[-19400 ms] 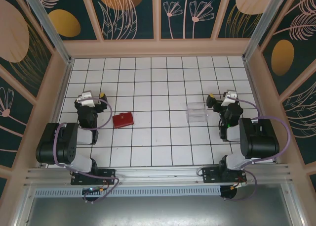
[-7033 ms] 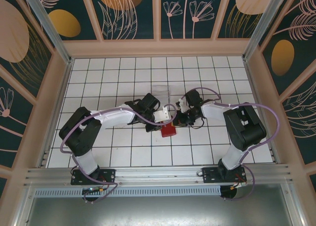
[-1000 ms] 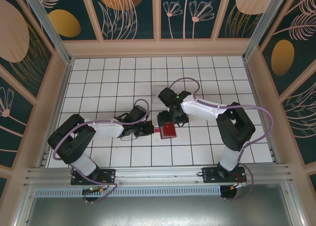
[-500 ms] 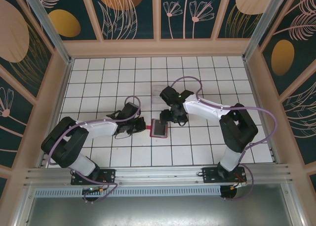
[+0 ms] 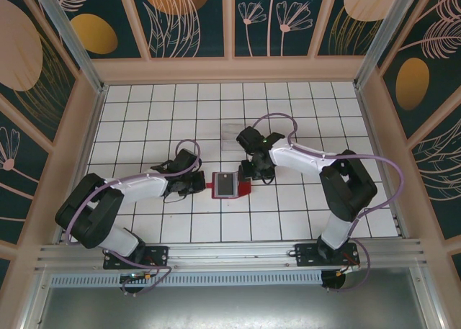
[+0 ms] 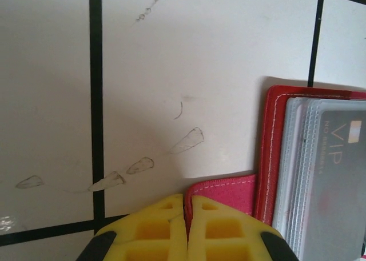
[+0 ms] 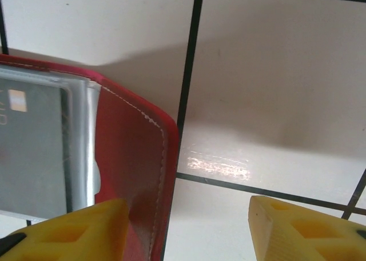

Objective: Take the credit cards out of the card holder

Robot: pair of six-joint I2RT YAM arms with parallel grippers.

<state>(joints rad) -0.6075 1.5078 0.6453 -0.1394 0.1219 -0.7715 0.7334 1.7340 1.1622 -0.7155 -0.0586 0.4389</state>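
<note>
Since half a second ago the card holder [image 5: 243,189] has slid a little to the left and settled more square to the tile lines. One second ago it showed its red cover, and now it lies opened on the white tiled desk [image 5: 288,214], sleeves facing up. The left arm has drawn back to the left with it.

The holder is near the middle of the desk, between the two arms. Its greyish see-through sleeves hold a grey credit card [image 5: 227,185] – in the left wrist view the letters "VIP" can be read on this card [image 6: 337,187], which is inside the sleeve.

The left tool [image 5: 204,183] is at the left edge of the holder. Its yellow fingers [image 6: 154,229] are pressed together, pinching a red flap of the holder [image 6: 269,158].

The right tool [image 5: 248,176] is at the right edge of the holder, with its jaws spread. In the right wrist view one finger [image 7: 74,229] is over the red cover [image 7: 134,158], the other is over bare tile – the stitched edge runs between them. I cannot tell whether the finger touches the cover.

A clear tray [image 5: 232,129] stands just behind the right arm.
</note>
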